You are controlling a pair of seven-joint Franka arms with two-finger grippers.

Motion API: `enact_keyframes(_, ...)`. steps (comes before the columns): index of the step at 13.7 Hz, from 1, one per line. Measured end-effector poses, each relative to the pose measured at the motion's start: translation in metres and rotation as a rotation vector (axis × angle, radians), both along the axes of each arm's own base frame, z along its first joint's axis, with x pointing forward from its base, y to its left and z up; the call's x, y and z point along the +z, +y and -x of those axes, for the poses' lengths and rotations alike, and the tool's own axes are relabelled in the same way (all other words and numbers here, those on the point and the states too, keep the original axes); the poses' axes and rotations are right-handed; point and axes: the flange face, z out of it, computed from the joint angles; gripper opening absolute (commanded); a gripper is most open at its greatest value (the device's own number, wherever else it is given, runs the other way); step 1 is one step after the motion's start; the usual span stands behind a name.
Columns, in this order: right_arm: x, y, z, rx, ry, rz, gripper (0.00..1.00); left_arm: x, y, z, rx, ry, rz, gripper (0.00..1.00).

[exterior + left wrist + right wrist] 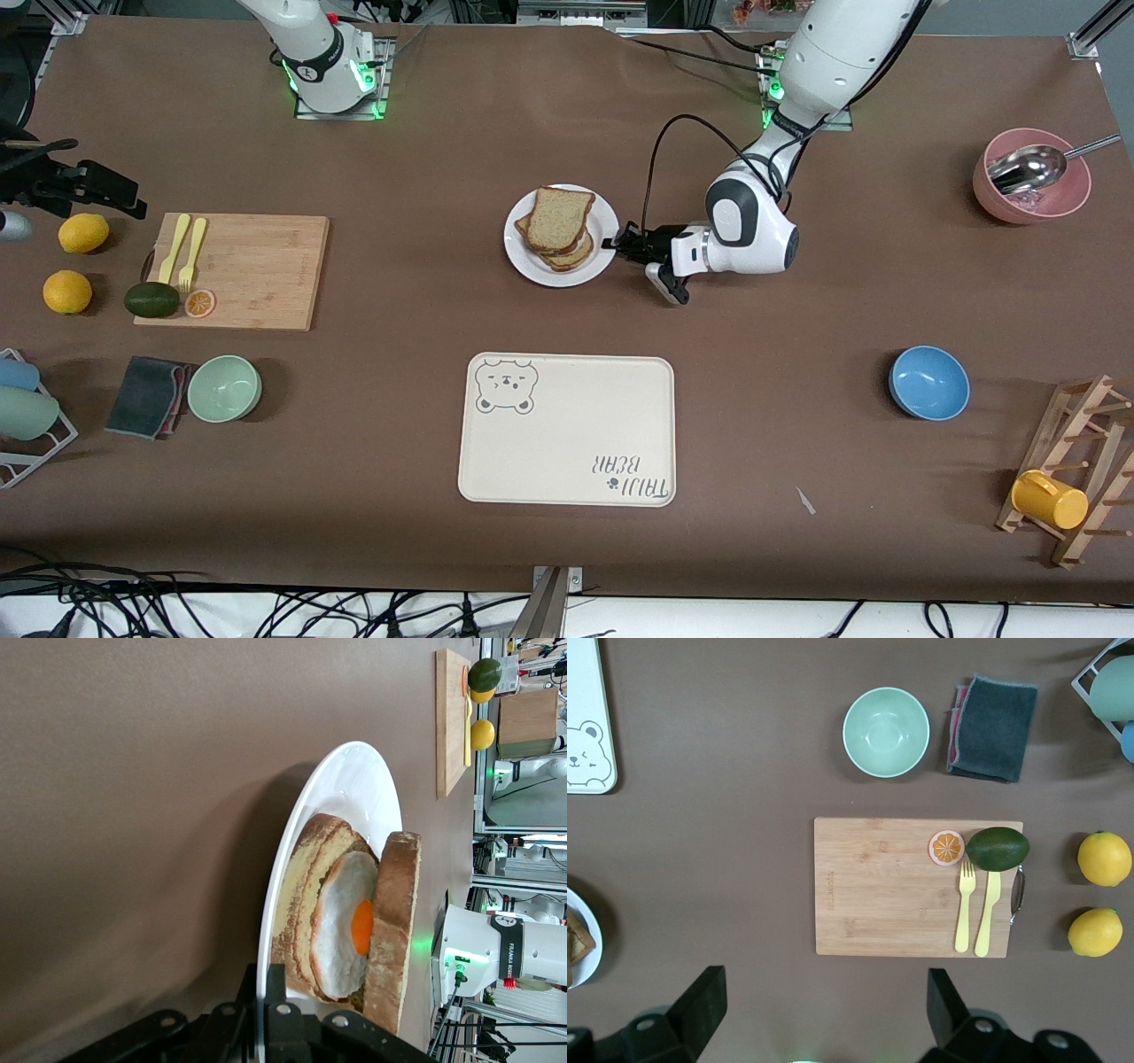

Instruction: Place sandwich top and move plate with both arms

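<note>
Brown tabletop [797,425] is seen from the front; the left gripper [620,244] is clamped on the plate [532,261] rim, the sandwich top [560,218] stacked just beside it. Left wrist: plate edge is pinched between fingers [275,1014]. Right wrist: right gripper [824,1005], fingers wide and empty, is held over the cutting board [877,895].

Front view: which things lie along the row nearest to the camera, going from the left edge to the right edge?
White rack with blue and green cups → dark cloth → green bowl → bear tray → blue bowl → wooden rack with a yellow cup.
</note>
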Motion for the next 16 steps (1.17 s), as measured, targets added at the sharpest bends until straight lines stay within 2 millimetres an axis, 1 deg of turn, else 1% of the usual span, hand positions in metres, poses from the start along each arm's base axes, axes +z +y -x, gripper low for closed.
enact_keyframes(4, 0.0, 0.0, 0.0, 0.001, 0.0, 0.0, 1.0, 0.003, -0.001, -0.002, 0.007, 0.007, 0.003, 0.0)
enact_keyframes(7, 0.0, 0.0, 0.0, 0.001, 0.0, 0.0, 1.0, 0.016, 0.002, -0.011, 0.037, 0.025, 0.017, 0.0)
enact_keyframes(10, 0.0, 0.0, 0.0, 0.001, 0.0, 0.0, 1.0, 0.032, 0.012, -0.026, 0.063, 0.03, 0.058, 0.0)
enact_keyframes(12, 0.0, 0.001, 0.0, 0.002, 0.0, 0.0, 1.0, 0.038, 0.023, -0.038, 0.089, 0.033, 0.08, 0.0)
enact_keyframes(15, 0.0, 0.001, 0.0, 0.002, 0.0, 0.0, 1.0, 0.047, 0.041, -0.06, 0.136, 0.037, 0.106, 0.0)
enact_keyframes(16, 0.0, 0.001, 0.0, 0.002, 0.0, 0.0, 1.0, 0.052, 0.047, -0.07, 0.164, 0.044, 0.11, 0.0)
